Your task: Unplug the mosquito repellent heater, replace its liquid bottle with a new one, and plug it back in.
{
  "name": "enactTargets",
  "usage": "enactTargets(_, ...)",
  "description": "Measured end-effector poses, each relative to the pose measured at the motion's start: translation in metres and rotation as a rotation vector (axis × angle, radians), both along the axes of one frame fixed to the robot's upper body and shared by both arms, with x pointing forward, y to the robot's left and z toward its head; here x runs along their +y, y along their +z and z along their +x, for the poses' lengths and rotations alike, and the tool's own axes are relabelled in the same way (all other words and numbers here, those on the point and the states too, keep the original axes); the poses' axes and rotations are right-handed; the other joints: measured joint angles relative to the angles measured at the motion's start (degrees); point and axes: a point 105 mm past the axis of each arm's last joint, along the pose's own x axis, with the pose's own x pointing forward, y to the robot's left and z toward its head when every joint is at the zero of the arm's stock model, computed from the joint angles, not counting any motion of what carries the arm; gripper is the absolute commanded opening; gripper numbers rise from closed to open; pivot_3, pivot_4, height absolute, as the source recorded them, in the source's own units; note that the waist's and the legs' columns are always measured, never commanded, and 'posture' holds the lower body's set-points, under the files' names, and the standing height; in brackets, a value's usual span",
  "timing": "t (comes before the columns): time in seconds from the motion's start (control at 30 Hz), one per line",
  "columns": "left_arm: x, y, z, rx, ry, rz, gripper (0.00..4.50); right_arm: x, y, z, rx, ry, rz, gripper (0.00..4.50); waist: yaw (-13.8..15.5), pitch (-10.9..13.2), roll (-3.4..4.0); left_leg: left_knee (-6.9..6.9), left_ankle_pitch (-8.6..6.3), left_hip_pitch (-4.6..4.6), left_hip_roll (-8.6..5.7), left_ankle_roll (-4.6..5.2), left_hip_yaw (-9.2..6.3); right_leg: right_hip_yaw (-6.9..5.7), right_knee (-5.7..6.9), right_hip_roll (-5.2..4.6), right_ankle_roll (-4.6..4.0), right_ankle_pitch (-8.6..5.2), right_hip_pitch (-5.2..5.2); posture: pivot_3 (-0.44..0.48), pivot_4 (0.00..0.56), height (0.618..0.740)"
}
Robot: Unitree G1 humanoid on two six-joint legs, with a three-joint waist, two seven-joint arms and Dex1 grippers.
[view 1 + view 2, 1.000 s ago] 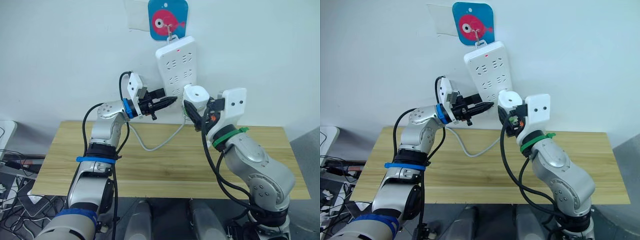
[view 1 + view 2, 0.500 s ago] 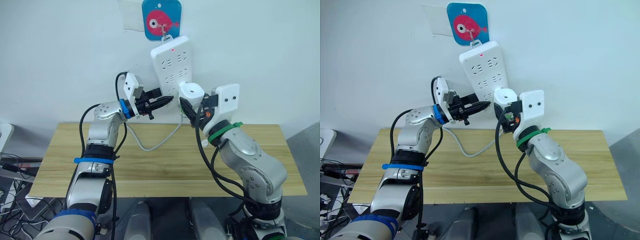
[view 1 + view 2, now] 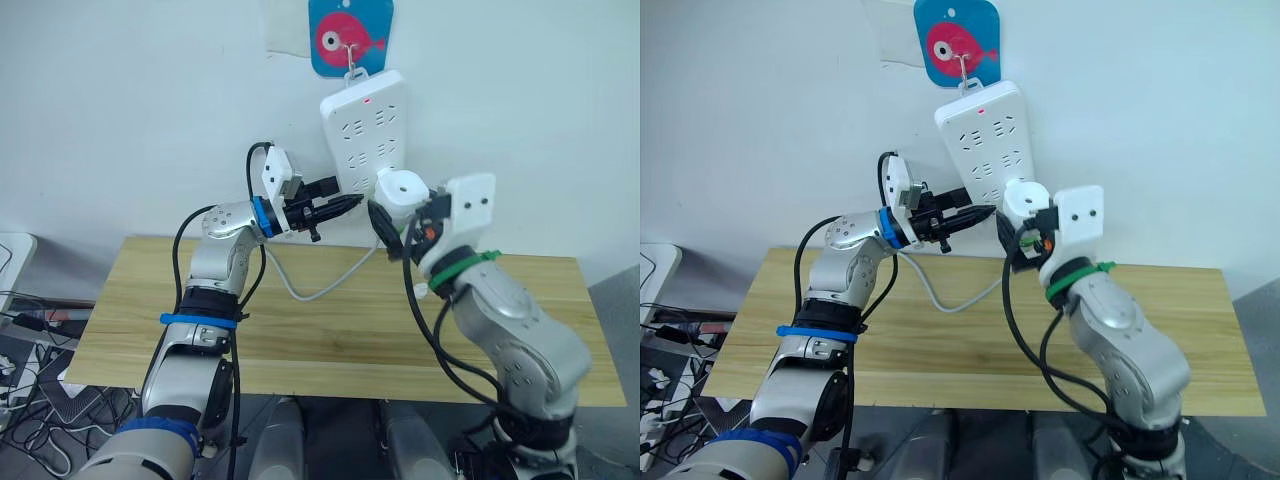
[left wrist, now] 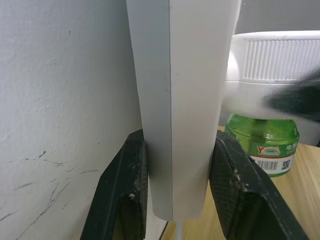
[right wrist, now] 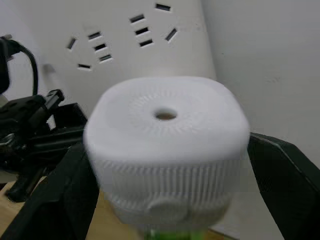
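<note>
We have the left gripper (image 3: 345, 203) clamped on the lower end of the power strip (image 3: 366, 125), one finger on its front face and one behind it. The strip hangs from a hook on the fish plaque (image 3: 350, 36) on the wall, so it would likely swing; we judge the clamp is there to brace it.

The right gripper (image 5: 165, 165) is closed around the mosquito repellent heater (image 3: 401, 189), fingers (image 5: 287, 175) on either side of the ribbed body, round opening facing up. The heater sits just beside the strip's lower right edge, above the tabletop's (image 3: 330, 330) far edge. The green liquid bottle (image 4: 265, 137) is screwed in underneath, so we read this as the plug or unplug stage. Whether the prongs are seated in a socket, we cannot tell.

The strip's cable (image 3: 320, 285) droops onto the tabletop near the far edge.
</note>
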Motion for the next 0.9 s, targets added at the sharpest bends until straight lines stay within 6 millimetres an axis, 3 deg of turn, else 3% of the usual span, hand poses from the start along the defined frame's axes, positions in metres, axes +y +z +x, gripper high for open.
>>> enactTargets(0.2,0.0,-0.002,0.002,-0.003,0.002,0.002,1.32,-0.009,-0.005,-0.024,0.012,0.03,-0.051,4.47,-0.09,0.0,0.0,0.11,-0.11,0.05,-0.01,0.2,-0.05,-0.05,0.1,0.03,0.0,0.0,0.12,0.048,0.259,0.74)
enactTargets(0.33,0.001,-0.001,0.004,-0.006,-0.004,0.01,1.32,-0.026,-0.023,-0.035,0.068,0.073,-0.134,4.47,-0.03,0.0,-0.01,0.12,-0.12,0.04,-0.05,0.22,-0.11,-0.14,-0.02,-0.02,0.0,0.0,0.23,0.047,0.26,0.74)
enactTargets(0.53,0.016,-0.009,0.007,0.006,0.024,0.071,3.19,-0.038,-0.02,-0.044,0.058,0.111,-0.167,4.5,-0.55,0.01,-0.01,0.13,-0.12,0.14,0.02,0.24,-0.13,-0.14,0.18,0.08,0.0,0.0,0.22,0.079,0.271,0.74)
enactTargets(0.67,0.038,-0.017,0.004,0.024,0.062,0.125,4.49,-0.037,-0.016,-0.047,0.038,0.15,-0.187,4.5,-0.68,0.02,-0.02,0.12,-0.12,0.14,0.07,0.24,-0.14,-0.12,0.17,0.12,0.0,0.0,0.22,0.099,0.276,0.74)
enactTargets(0.7,0.047,-0.021,0.0,0.029,0.072,0.148,4.49,-0.035,-0.015,-0.048,0.033,0.164,-0.19,4.5,-0.77,0.02,-0.02,0.1,-0.12,0.14,0.08,0.24,-0.13,-0.1,0.17,0.13,0.0,0.0,0.21,0.109,0.277,0.74)
enactTargets(0.8,0.065,-0.025,-0.012,0.059,0.086,0.174,4.5,-0.032,-0.012,-0.049,0.014,0.199,-0.193,3.89,-0.21,0.03,-0.01,0.12,-0.12,0.14,0.09,0.23,-0.2,-0.16,0.17,0.13,0.0,0.0,0.22,0.145,0.278,0.74)
enactTargets(0.9,0.075,-0.02,-0.032,0.046,0.075,0.193,4.5,-0.025,-0.011,-0.051,-0.001,0.249,-0.196,2.81,0.21,0.03,-0.01,0.12,-0.12,0.14,0.08,0.22,-0.25,-0.2,0.12,0.1,0.0,0.0,0.26,0.186,0.277,0.74)
